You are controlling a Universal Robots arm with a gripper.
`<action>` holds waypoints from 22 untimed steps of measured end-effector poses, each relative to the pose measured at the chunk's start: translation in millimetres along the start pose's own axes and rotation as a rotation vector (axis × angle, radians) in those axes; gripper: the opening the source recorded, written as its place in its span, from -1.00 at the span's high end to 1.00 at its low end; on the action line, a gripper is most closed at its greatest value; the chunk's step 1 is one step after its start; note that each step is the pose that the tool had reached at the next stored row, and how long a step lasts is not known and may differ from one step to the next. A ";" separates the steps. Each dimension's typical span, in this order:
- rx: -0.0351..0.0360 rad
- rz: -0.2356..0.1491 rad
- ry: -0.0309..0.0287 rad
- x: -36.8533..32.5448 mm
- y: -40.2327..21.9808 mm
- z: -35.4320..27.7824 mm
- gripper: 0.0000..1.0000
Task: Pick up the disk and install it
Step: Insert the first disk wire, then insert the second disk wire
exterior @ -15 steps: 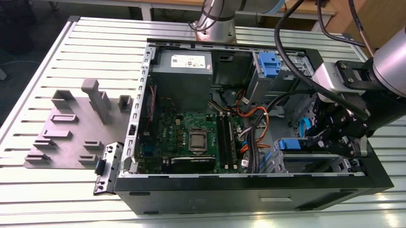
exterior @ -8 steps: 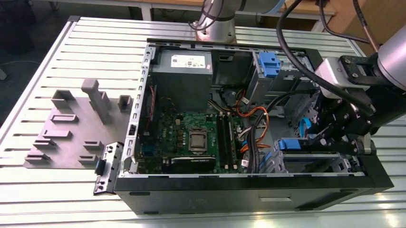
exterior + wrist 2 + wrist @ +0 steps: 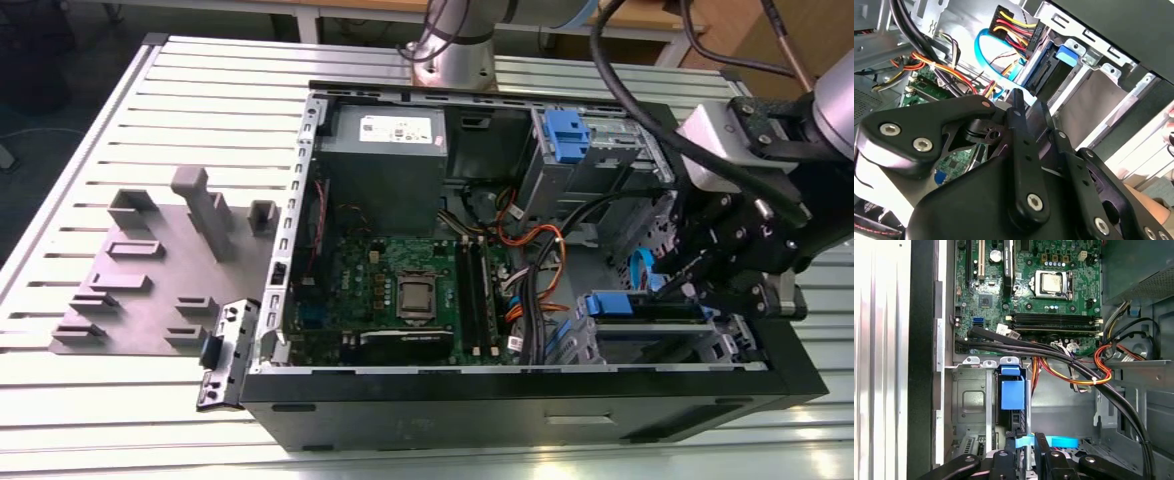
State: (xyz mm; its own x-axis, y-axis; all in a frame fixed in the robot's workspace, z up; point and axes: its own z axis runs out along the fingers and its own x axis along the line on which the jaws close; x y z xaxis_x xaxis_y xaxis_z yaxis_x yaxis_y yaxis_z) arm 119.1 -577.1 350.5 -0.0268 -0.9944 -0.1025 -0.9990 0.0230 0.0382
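The exterior view shows an open computer case [image 3: 534, 390] lying on its side on a slatted metal desk [image 3: 134, 120], with a grey fixture plate [image 3: 147, 270] beside it on the exterior view's left. Inside the case sit the green motherboard [image 3: 400, 290] and, beyond it, a grey power supply [image 3: 384, 140]. The gripper [image 3: 694, 290] hangs over the drive cage at the case's corner on the exterior view's right, just above the disk [image 3: 627, 305], whose blue carrier edge stands up in the cage slot.

The second wrist view looks past the black fingers [image 3: 1019, 150] into the case, toward a blue cable loop [image 3: 989, 55] and a bundle of red and yellow wires [image 3: 1014, 27], which the exterior view shows less plainly. The fingers stand close together; whether they grip the disk cannot be told.

The first wrist view looks down into the case: the disk [image 3: 1013, 395] sits upright in the metal drive cage [image 3: 971, 400], below the motherboard [image 3: 1024, 290], with black cables [image 3: 1054, 357] running across between them. The fingers [image 3: 1041, 447] sit just beside the disk's blue edge.
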 end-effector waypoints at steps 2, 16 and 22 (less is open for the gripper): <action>0.0000 0.000 -0.0008 -0.4 0.1 -4.0 0.41; 0.0000 0.000 -0.0006 -1.2 -0.6 -10.9 0.41; -0.0001 0.000 -0.0010 -1.2 -2.4 -10.7 0.41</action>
State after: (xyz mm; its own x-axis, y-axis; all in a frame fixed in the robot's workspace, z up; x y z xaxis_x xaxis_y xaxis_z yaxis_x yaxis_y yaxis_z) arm 121.9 -577.1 361.1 -0.0266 -0.9943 -0.1035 -0.9990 0.0228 0.0383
